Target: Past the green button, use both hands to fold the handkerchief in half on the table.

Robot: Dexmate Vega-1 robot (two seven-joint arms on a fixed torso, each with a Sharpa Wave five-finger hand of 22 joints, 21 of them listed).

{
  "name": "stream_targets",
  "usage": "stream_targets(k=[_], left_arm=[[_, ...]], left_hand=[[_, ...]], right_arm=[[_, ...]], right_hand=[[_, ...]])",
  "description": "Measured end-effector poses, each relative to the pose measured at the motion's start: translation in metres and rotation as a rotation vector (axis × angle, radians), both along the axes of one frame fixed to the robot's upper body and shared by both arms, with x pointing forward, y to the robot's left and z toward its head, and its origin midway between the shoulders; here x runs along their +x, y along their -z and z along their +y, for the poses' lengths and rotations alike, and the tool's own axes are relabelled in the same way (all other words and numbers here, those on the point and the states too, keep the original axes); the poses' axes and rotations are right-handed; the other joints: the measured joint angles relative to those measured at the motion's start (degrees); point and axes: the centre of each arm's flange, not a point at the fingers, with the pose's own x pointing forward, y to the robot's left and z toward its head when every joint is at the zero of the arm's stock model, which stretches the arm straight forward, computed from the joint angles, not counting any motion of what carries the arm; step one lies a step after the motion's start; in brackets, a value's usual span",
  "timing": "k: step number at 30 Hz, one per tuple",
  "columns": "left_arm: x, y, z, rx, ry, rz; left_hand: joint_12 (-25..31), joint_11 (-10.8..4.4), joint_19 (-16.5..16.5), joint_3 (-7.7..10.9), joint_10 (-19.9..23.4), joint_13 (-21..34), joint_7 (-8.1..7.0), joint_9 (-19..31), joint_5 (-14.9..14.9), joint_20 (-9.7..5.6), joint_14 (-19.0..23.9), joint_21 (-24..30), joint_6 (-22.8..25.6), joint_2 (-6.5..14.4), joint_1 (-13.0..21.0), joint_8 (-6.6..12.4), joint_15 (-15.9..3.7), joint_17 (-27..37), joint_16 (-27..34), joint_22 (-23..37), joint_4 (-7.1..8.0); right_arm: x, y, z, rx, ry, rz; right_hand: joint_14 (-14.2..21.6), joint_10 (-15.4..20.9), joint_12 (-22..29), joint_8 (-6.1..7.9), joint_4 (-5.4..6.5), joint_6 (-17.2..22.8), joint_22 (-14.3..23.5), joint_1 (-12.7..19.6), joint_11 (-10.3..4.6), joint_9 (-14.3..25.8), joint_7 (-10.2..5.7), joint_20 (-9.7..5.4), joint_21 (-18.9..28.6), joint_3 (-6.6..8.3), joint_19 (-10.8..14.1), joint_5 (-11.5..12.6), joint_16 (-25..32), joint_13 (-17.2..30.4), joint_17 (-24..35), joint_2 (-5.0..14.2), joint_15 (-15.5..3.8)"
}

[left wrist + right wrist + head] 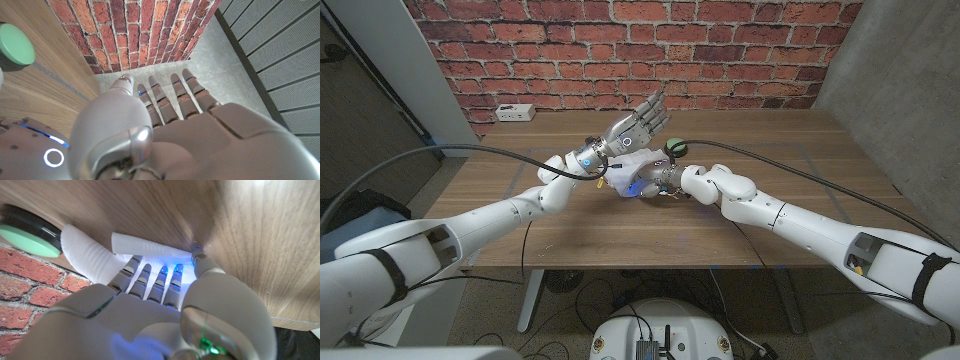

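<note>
Head view: we are inspecting the wooden table (520, 180) first, then both arms meeting near its middle. We are finding the left hand (638, 123) raised above the surface, fingers straight and spread toward the far brick wall, holding nothing. We are finding the right hand (663, 184) low at the table, on the handkerchief's right side; in the right wrist view its fingers (150, 282) are reaching onto the cloth, and we cannot tell whether they are gripping it or only pressing on it.

We are noting the white handkerchief (633, 172) lying bunched between the two wrists, just near of the green button (677, 147). The right hand is touching it; the left is up and to its far side, so we are judging that the left must come down and back toward the cloth before any two-handed fold.

Right wrist view: we are seeing the handkerchief (90, 255) as soft, ribbed and rolled at one edge, not lying flat, so we are judging the fold unfinished.
</note>
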Motion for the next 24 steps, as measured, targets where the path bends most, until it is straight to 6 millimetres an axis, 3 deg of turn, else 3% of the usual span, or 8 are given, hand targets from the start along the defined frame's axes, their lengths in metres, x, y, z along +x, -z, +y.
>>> stream_targets(k=[16, 24], left_arm=[[-0.008, 0.005, 0.001, -0.045, 0.024, 0.001], [-0.011, 0.006, 0.001, -0.053, 0.039, 0.003]], left_hand=[[0.0, -0.01, 0.0, 0.24, 0.4, 0.0, -0.03, 0.0, -0.2, 0.00, 0.0, 0.0, 0.5, -0.2, -0.2, 0.00, 0.00, 0.0, 0.0, 0.0, 0.23], [0.0, 0.00, 0.0, 0.23, 0.4, 0.0, -0.02, 0.0, -0.2, 0.00, 0.0, 0.0, 0.5, -0.2, -0.2, 0.00, 0.00, 0.0, 0.0, 0.0, 0.23]], right_arm=[[-0.016, -0.025, -0.024, 0.074, 0.074, -0.098], [-0.036, -0.031, -0.041, 0.119, 0.116, -0.128]], right_hand=[[0.3, 0.4, 0.0, 0.19, 0.25, 0.5, 0.0, -0.8, 0.40, 0.1, 0.50, 0.51, 0.0, -0.25, 0.5, 0.2, 0.0, 0.0, -0.2, -0.79, 0.18], [1.5, 0.8, 0.3, 0.18, 0.39, 0.5, 0.0, -1.2, 0.80, 0.1, 0.50, 1.02, 0.4, -0.39, 1.0, 0.2, 0.0, 0.0, -0.2, -1.22, 0.20]])
